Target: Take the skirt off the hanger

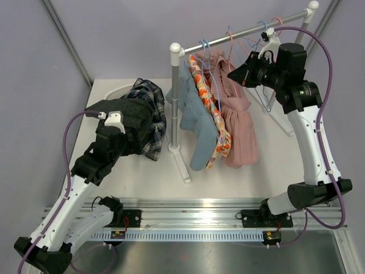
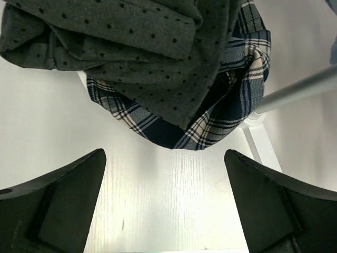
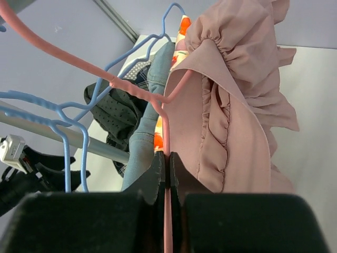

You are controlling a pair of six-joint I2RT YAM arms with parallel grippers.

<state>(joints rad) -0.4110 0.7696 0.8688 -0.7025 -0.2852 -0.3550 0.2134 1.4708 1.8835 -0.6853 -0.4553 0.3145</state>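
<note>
The pink skirt (image 1: 239, 123) hangs on a pink hanger (image 1: 230, 43) from the rack's rail (image 1: 245, 31). My right gripper (image 1: 234, 74) is up beside it. In the right wrist view the right gripper (image 3: 167, 163) is shut on the pink hanger's (image 3: 166, 129) thin side bar, with the gathered pink skirt (image 3: 237, 105) just to its right. My left gripper (image 2: 166, 205) is open with nothing in it, well above bare table in front of a pile of clothes. In the top view the left gripper (image 1: 132, 134) sits at that pile.
A blue garment (image 1: 194, 120) and an orange floral one (image 1: 214, 111) hang left of the skirt. Empty blue hangers (image 3: 68, 153) hang on the rail. A grey dotted garment (image 2: 131, 42) and a plaid one (image 2: 231, 105) are heaped over a white basket (image 1: 117, 91). The rack's pole (image 1: 175, 97) and foot (image 2: 260, 142) stand nearby.
</note>
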